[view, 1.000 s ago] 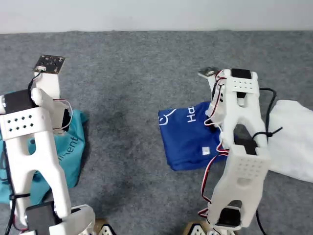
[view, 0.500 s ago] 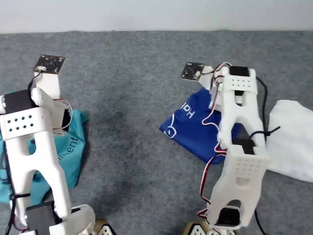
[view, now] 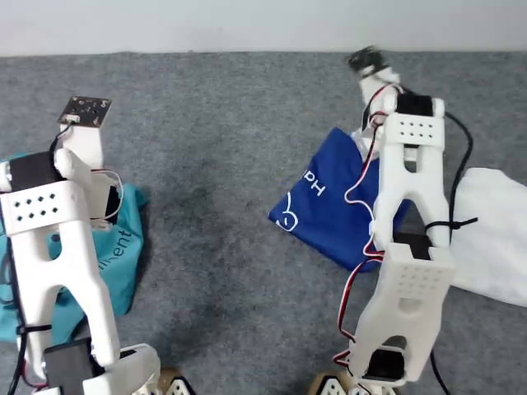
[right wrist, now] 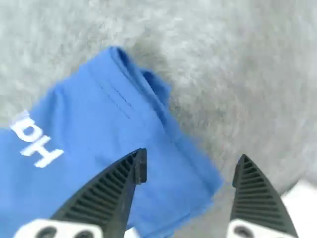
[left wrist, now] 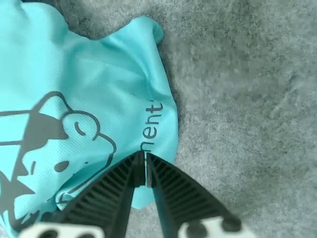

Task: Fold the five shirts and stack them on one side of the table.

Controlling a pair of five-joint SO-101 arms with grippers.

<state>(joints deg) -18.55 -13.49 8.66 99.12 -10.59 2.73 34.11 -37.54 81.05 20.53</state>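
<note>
Teal first: the teal shirt (view: pixel 123 247) lies closest to the arm bases, well apart from the blue shirt (view: pixel 329 214) on the left arm's side of it, and kinda bunched up. The left gripper (left wrist: pixel 145 158) sits right over its printed hem with the jaws clenched together, though I can't tell if any cloth is actually pinched between them. Going further out, the blue shirt lies skewed on the grey table (view: pixel 222 148), loosely folded by the look of it. The white shirt (view: pixel 490 239) is off past the blue shirt's other side, with a strip of table between them. Furthest out, the right gripper (right wrist: pixel 190 166) hangs above the blue shirt's far corner, jaws spread wide and holding nothing. I only count three shirts here, so my guess is the job's nowhere near done. Handling-wise these look thin, light and totally floppy, so the blue shirt will probably sag and unfold if lifted from the middle, and the fuzzy table will likely drag on it. I'd pinch that far corner or the hem edge beside it, catching all the layers.
</note>
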